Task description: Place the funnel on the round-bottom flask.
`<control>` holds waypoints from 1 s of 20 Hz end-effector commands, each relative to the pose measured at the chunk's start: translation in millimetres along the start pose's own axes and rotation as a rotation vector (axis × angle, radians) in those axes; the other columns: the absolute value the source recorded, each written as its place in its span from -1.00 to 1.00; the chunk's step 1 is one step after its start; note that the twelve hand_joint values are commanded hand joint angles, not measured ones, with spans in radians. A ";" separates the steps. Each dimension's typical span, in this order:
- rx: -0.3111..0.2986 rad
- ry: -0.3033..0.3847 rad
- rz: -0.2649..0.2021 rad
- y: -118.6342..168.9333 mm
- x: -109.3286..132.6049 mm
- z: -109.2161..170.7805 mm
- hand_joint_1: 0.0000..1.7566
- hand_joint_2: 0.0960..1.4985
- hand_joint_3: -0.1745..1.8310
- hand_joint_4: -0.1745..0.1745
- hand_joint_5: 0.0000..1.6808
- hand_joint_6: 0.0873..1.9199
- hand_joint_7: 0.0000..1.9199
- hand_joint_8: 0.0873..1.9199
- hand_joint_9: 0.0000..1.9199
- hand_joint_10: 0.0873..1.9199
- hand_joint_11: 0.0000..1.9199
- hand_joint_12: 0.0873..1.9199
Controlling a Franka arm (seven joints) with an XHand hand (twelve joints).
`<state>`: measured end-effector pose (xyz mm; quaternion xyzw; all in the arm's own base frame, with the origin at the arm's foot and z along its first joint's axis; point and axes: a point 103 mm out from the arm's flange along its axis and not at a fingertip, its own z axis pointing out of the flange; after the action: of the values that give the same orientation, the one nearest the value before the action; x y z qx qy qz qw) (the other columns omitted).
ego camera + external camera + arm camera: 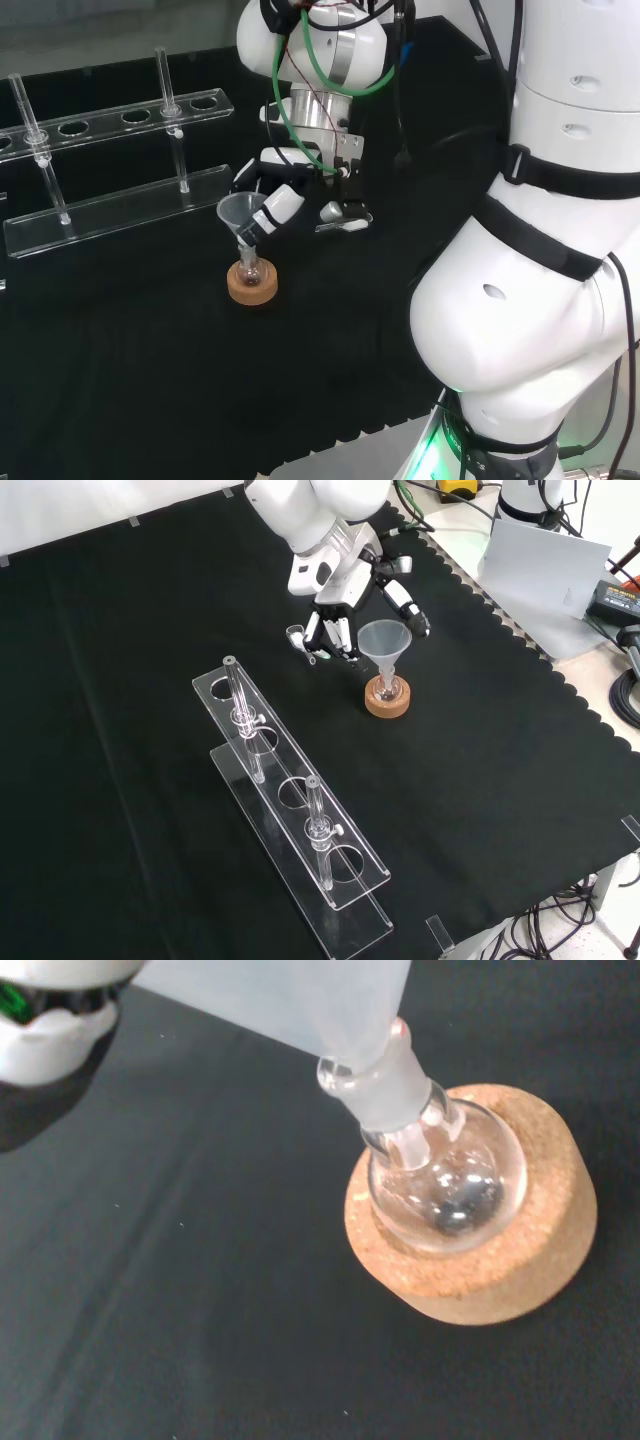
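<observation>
hand point(275, 205): fingers curled round the funnel's point(238, 212) cone | funnel: stem set in the neck of the flask point(445, 1185), tilted left in head view | flask: on cork ring point(388, 700), right of the tube rack point(290, 815) in front view

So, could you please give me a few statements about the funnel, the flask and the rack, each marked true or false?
1. The clear cone-shaped funnel has its stem in the neck of the small round-bottom glass flask. True.
2. The flask sits on a red ribbed ring. False: it rests in a tan cork ring stand.
3. The black and white hand is beside the funnel's cone. True.
4. The clear plastic test-tube rack has a tube in every hole. False: two tubes stand in it and other holes are open.
5. The flask lies on its side. False: it stands neck up.
</observation>
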<state>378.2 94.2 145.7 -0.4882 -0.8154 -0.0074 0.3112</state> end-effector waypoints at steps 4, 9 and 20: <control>0.036 -0.020 0.006 -3.6 -2.7 7.6 0.06 -0.43 -0.16 0.79 0.37 -0.57 0.47 -0.83 0.19 -0.84 -0.89 0.58; 0.064 -0.021 0.010 -5.3 -0.2 13.4 0.06 -0.43 -0.16 0.78 0.37 -0.57 0.47 -0.83 0.19 -0.84 -0.89 0.58; 0.148 -0.151 0.034 -15.1 12.9 -6.8 -0.17 -0.41 -0.29 0.20 -0.32 -0.67 -0.03 -0.88 -0.18 -0.74 -1.00 0.57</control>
<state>365.3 93.6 145.0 -0.4836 -0.8212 0.0515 0.2986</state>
